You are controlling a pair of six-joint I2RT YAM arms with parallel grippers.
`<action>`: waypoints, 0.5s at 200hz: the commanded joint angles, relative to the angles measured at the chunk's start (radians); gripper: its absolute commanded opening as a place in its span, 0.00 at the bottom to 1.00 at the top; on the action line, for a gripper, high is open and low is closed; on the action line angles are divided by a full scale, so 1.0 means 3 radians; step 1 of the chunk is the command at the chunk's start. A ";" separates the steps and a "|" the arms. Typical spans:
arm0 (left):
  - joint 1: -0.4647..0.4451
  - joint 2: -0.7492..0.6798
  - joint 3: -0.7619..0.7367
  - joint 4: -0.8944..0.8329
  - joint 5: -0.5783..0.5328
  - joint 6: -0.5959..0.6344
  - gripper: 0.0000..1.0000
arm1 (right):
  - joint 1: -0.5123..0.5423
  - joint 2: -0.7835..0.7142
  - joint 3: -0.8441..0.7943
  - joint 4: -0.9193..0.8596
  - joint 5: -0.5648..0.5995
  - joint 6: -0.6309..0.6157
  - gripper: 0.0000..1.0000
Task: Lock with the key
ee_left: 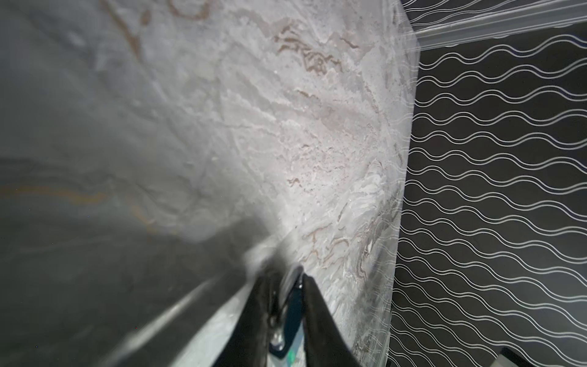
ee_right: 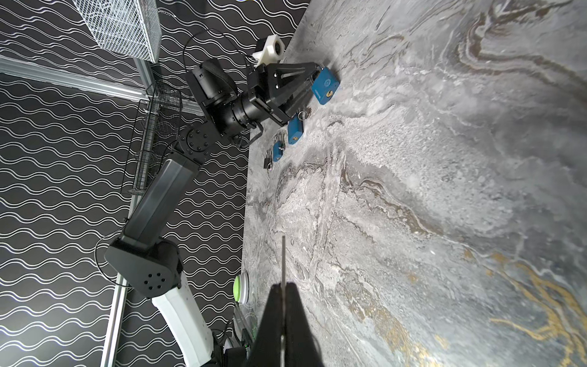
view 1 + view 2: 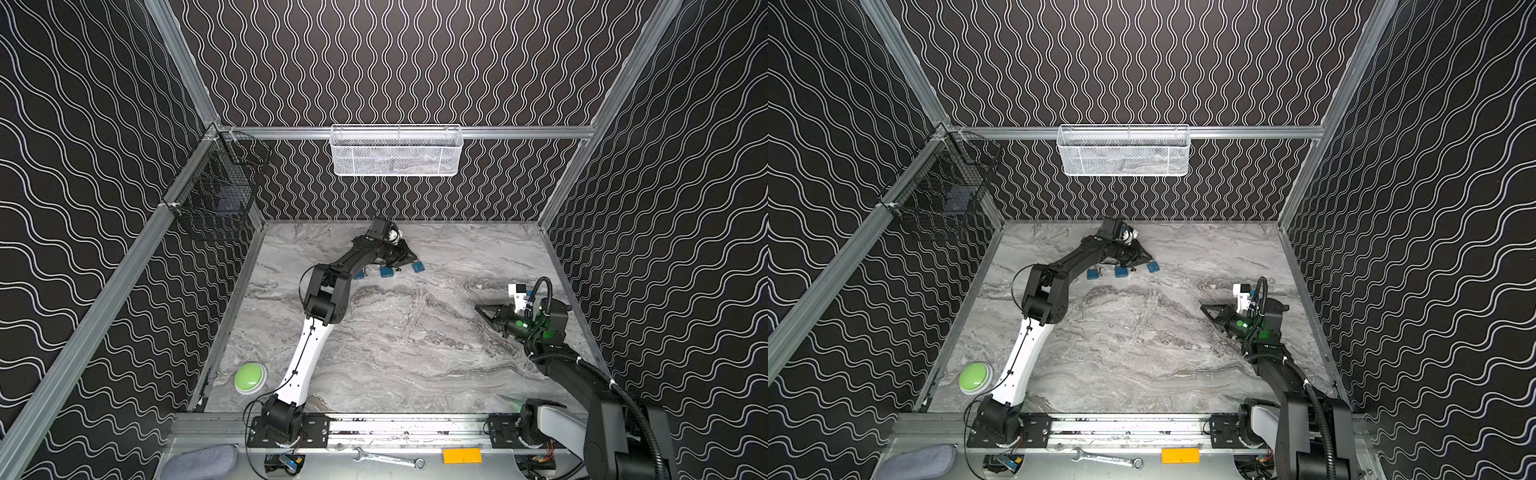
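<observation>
Three blue locks lie in a row at the far side of the marble table (image 3: 415, 353): a small padlock (image 2: 278, 149), a middle padlock (image 2: 295, 130) and a large padlock (image 2: 324, 86). The left arm (image 3: 357, 251) overlaps the row in both top views. Around them are a green button (image 3: 250, 376) at the near left, a white basket (image 3: 397, 151) and a black wire basket (image 3: 216, 195) on the walls, and a wrench (image 3: 388, 458) on the front ledge.

The large padlock, at the right end of the row, has its shackle between the slightly parted fingers of the left gripper (image 2: 316, 67); whether they press on it cannot be told. Its long axis runs from the shackle toward the near right, with the keyhole end away from that gripper.

The right gripper (image 2: 282, 286), well apart at the right, is closed on the key (image 2: 283, 260), which points along the fingers toward the table's left. Only the right wrist view shows the keyhole and the key, edge-on. The blurred left wrist view shows just the shackle and blue body.
</observation>
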State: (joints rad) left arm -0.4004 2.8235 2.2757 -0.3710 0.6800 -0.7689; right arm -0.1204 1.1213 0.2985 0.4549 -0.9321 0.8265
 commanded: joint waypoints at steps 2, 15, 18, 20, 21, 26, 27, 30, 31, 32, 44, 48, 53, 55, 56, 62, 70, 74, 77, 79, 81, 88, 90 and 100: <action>0.0005 0.0006 0.0083 -0.0057 -0.0072 0.0111 0.28 | -0.0003 0.0003 -0.0013 0.0155 -0.0048 -0.0002 0.00; 0.0005 0.0007 0.0087 -0.0052 -0.0082 0.0105 0.32 | -0.0003 -0.0004 -0.0014 0.0149 -0.0044 0.0002 0.00; 0.0005 0.0011 0.0087 -0.0051 -0.0087 0.0104 0.33 | -0.0003 -0.0005 -0.0009 0.0142 -0.0047 0.0000 0.00; 0.0005 0.0012 0.0090 -0.0048 -0.0089 0.0103 0.33 | -0.0004 -0.0005 -0.0008 0.0138 -0.0044 -0.0003 0.00; 0.0005 0.0012 0.0095 -0.0047 -0.0094 0.0098 0.34 | -0.0003 -0.0008 -0.0006 0.0137 -0.0043 -0.0003 0.00; 0.0005 0.0019 0.0107 -0.0056 -0.0093 0.0092 0.35 | -0.0003 -0.0014 -0.0003 0.0133 -0.0036 0.0001 0.00; 0.0005 0.0021 0.0111 -0.0059 -0.0096 0.0093 0.35 | -0.0003 -0.0015 -0.0003 0.0134 -0.0034 0.0001 0.00; 0.0005 0.0025 0.0125 -0.0066 -0.0101 0.0093 0.36 | -0.0003 -0.0019 -0.0003 0.0135 -0.0033 0.0005 0.00; 0.0005 0.0026 0.0128 -0.0069 -0.0102 0.0091 0.36 | -0.0003 -0.0022 -0.0003 0.0135 -0.0033 0.0006 0.00; 0.0005 0.0027 0.0134 -0.0073 -0.0108 0.0092 0.36 | -0.0003 -0.0024 -0.0006 0.0135 -0.0032 0.0006 0.00; 0.0010 0.0034 0.0178 -0.0106 -0.0146 0.0091 0.39 | -0.0003 -0.0035 0.0019 0.0114 -0.0032 0.0006 0.00; 0.0010 0.0037 0.0186 -0.0116 -0.0152 0.0089 0.39 | -0.0003 -0.0036 0.0029 0.0102 -0.0032 0.0002 0.00; 0.0013 0.0038 0.0209 -0.0126 -0.0163 0.0088 0.40 | -0.0003 -0.0045 0.0039 0.0079 -0.0027 -0.0003 0.00; 0.0011 0.0034 0.0216 -0.0128 -0.0167 0.0088 0.41 | -0.0003 -0.0046 0.0047 0.0071 -0.0023 -0.0014 0.00; 0.0011 0.0033 0.0219 -0.0128 -0.0169 0.0088 0.41 | -0.0003 -0.0048 0.0048 0.0062 -0.0023 -0.0017 0.00; 0.0015 0.0025 0.0231 -0.0134 -0.0189 0.0087 0.41 | -0.0003 -0.0055 0.0069 0.0026 -0.0013 -0.0035 0.00; 0.0025 0.0009 0.0247 -0.0135 -0.0199 0.0093 0.42 | -0.0003 -0.0065 0.0094 -0.0033 0.0003 -0.0062 0.00; 0.0030 -0.0004 0.0248 -0.0134 -0.0205 0.0093 0.43 | -0.0003 -0.0069 0.0107 -0.0058 0.0007 -0.0077 0.00; 0.0035 -0.0019 0.0248 -0.0129 -0.0214 0.0096 0.43 | -0.0003 -0.0075 0.0116 -0.0074 0.0013 -0.0088 0.00; 0.0038 -0.0025 0.0248 -0.0126 -0.0220 0.0095 0.43 | -0.0003 -0.0079 0.0121 -0.0085 0.0016 -0.0093 0.00; 0.0043 -0.0034 0.0243 -0.0124 -0.0221 0.0096 0.44 | -0.0003 -0.0084 0.0126 -0.0099 0.0018 -0.0099 0.00; 0.0055 -0.0064 0.0240 -0.0112 -0.0240 0.0094 0.44 | -0.0003 -0.0094 0.0144 -0.0143 0.0033 -0.0117 0.00; 0.0058 -0.0075 0.0234 -0.0109 -0.0241 0.0096 0.44 | -0.0003 -0.0095 0.0149 -0.0152 0.0038 -0.0124 0.00; 0.0081 -0.0125 0.0228 -0.0090 -0.0251 0.0096 0.45 | -0.0003 -0.0102 0.0188 -0.0231 0.0063 -0.0175 0.00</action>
State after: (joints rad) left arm -0.3912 2.8243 2.3390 -0.4225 0.6277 -0.7567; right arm -0.1204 1.0985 0.3309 0.4309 -0.9272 0.8169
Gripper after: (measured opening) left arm 0.445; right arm 0.049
